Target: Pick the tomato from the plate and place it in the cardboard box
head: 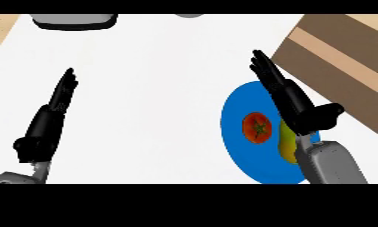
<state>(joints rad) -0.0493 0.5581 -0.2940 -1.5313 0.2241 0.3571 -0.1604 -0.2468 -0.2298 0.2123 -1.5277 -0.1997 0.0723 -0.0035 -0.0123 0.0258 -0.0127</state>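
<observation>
A red tomato point(257, 127) lies on a blue plate point(240, 143) at the lower right of the white counter. My right hand point(291, 101) hovers over the plate just right of the tomato, fingers straight and pointing away, thumb spread to the right; it is open and holds nothing. A yellow-green thing point(286, 138) on the plate is partly hidden under that hand and forearm. The cardboard box point(336, 56) fills the upper right corner, beyond the plate. My left hand point(52, 113) rests open at the left, fingers up.
A grey and black appliance point(74, 21) sits at the counter's far left edge, and a small grey round thing point(190, 15) shows at the far middle. White counter point(162, 96) spreads between the two hands.
</observation>
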